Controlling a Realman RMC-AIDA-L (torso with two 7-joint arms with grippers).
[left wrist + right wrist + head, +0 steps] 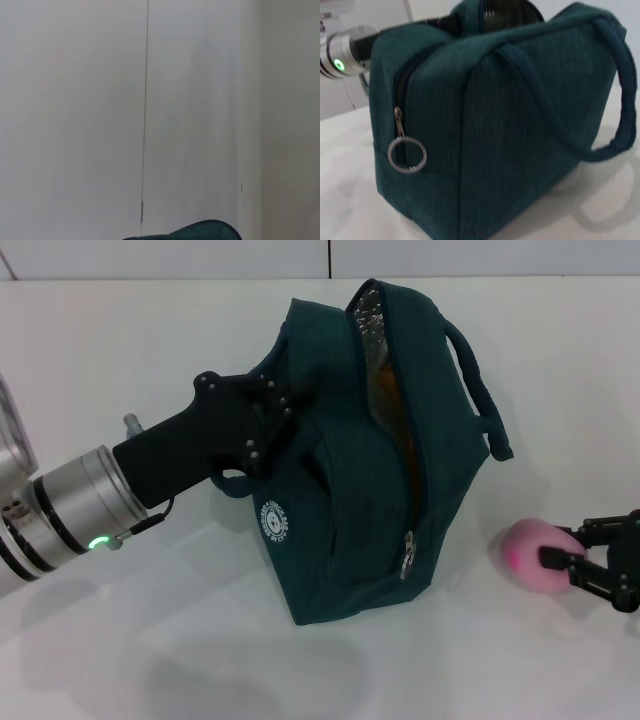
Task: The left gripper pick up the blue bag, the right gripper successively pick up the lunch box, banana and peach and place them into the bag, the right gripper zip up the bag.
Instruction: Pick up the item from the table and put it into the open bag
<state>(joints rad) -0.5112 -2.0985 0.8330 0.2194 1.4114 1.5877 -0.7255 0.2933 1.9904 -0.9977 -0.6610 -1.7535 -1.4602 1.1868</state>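
Peach (535, 554), round, pink and fuzzy, lies on the white table (150, 640) just right of the dark teal fabric bag (370, 490), and my black right gripper (577, 560) has its fingers closing on it. I judge this the last item to load. My left gripper (262, 420), black on a silver wrist, is pressed onto the bag's left handle, holding it up so the foil-lined mouth gapes. The ring zip pull (406, 154) hangs at the near end; lunch box and banana aren't visible.

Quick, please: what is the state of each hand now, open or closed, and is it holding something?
Left hand: closed on the blue bag, holding its side.
Right hand: half open, closing on the peach, which sits on the table.
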